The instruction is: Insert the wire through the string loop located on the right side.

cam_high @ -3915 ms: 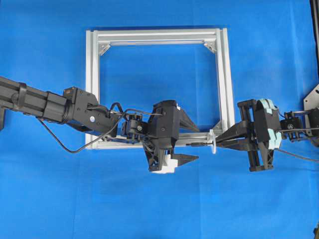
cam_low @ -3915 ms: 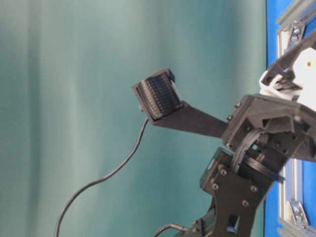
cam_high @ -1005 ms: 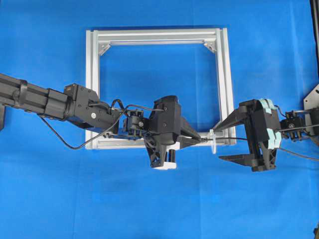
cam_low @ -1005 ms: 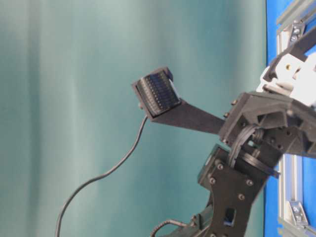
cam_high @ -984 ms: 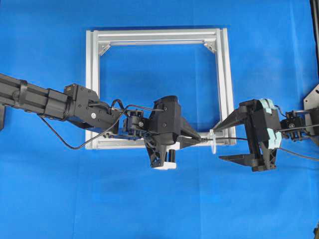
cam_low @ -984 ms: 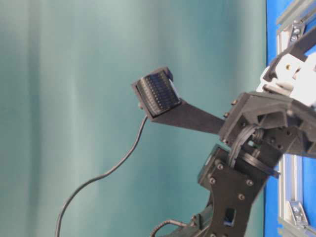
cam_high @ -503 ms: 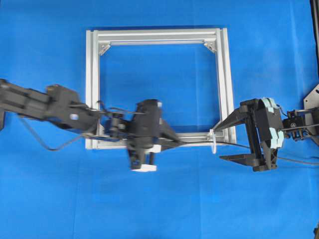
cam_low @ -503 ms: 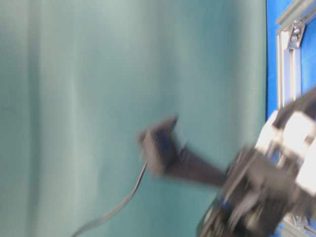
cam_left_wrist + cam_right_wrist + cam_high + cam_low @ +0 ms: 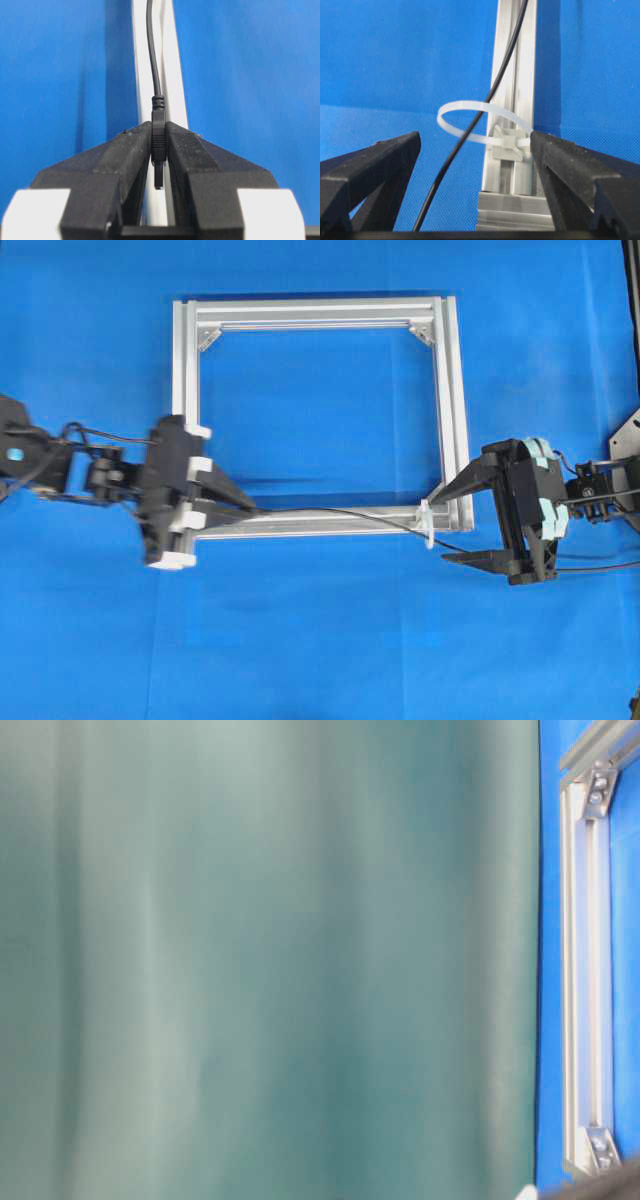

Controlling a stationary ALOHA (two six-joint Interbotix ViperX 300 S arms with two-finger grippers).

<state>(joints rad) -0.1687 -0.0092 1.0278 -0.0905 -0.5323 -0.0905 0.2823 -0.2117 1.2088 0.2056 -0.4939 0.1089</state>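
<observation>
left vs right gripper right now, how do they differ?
Left gripper is shut on the wire's plug; right gripper is open and holds nothing. Left sits at the frame's lower-left corner in the overhead view; right sits at the lower-right corner, its fingers either side of the string loop. The wire passes through that loop. Both have black fingers.

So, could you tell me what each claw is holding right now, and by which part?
The left claw pinches the wire by its plug tip. The right claw is open and holds nothing.
</observation>
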